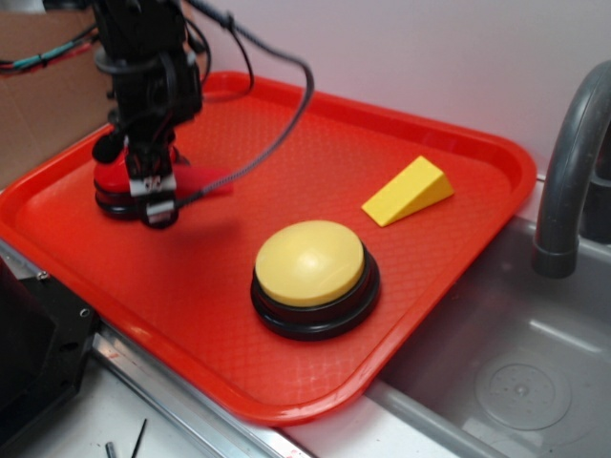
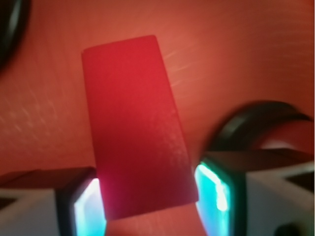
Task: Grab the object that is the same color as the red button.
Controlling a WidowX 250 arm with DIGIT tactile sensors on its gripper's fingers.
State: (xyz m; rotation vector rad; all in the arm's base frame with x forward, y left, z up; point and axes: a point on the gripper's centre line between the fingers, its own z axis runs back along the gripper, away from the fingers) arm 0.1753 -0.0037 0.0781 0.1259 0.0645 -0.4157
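Grasp step in hand. Gripper (image 2: 147,196) clamped on the near end of the red wedge (image 2: 135,123), both pads touching its sides. Wedge at far left of the red tray (image 1: 449,239), just right of the red button (image 1: 115,176). Next, by judgement: straight lift, grip held firm.

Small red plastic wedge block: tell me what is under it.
The small red plastic wedge block sits between the gripper fingers, above the red textured tray. Contact with the tray is hidden.
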